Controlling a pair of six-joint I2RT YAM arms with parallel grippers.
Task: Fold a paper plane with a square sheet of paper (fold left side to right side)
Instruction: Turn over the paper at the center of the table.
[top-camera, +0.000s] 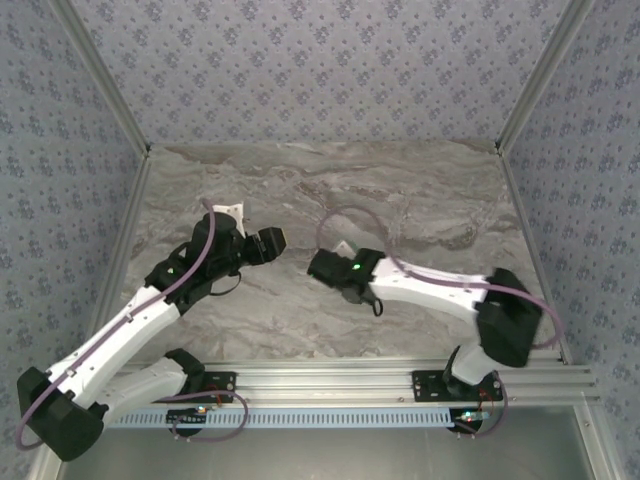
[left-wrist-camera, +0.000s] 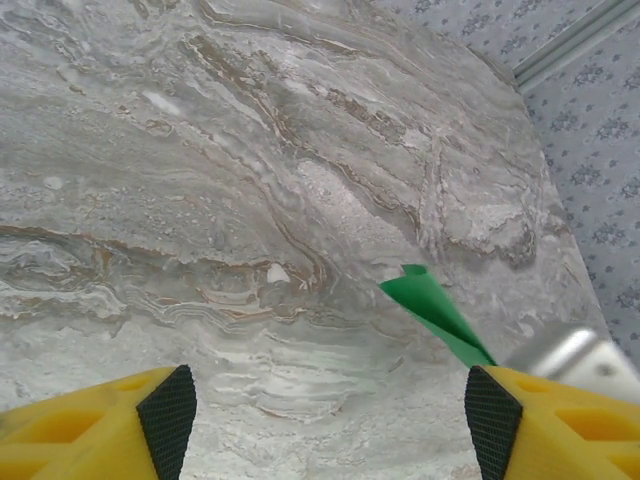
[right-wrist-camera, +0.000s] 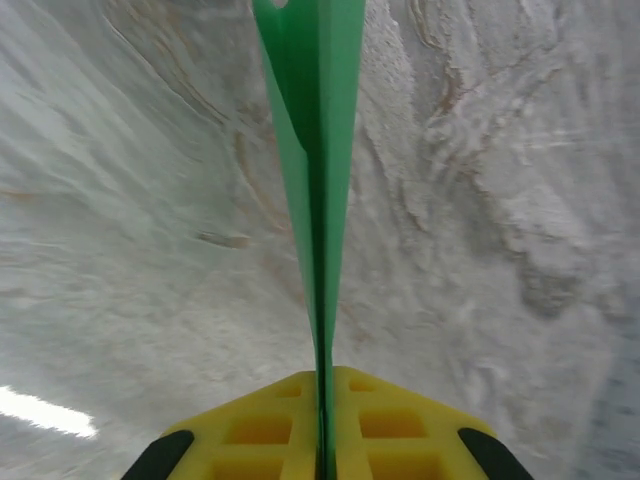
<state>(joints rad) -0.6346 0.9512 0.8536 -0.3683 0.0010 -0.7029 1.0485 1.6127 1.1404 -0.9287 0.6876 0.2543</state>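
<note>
The square sheet of paper is folded into a slim, bright green paper plane (right-wrist-camera: 318, 150), which stands on edge between the yellow fingers of my right gripper (right-wrist-camera: 325, 385). That gripper is shut on its lower end, and the folded layers widen away from the jaws above the marble table. In the left wrist view the same paper plane (left-wrist-camera: 435, 310) pokes up from behind my right-hand finger (left-wrist-camera: 495, 420). My left gripper (left-wrist-camera: 330, 430) is open with only bare table between its pads. From above, the left gripper (top-camera: 272, 242) and right gripper (top-camera: 320, 264) face each other a short gap apart at mid-table.
The grey marble table (top-camera: 400, 190) stretches back to patterned walls (top-camera: 320, 60) on three sides. An aluminium rail (top-camera: 400, 378) with both arm bases runs along the near edge. A small white piece (top-camera: 228, 208) is mounted on the left arm's wrist.
</note>
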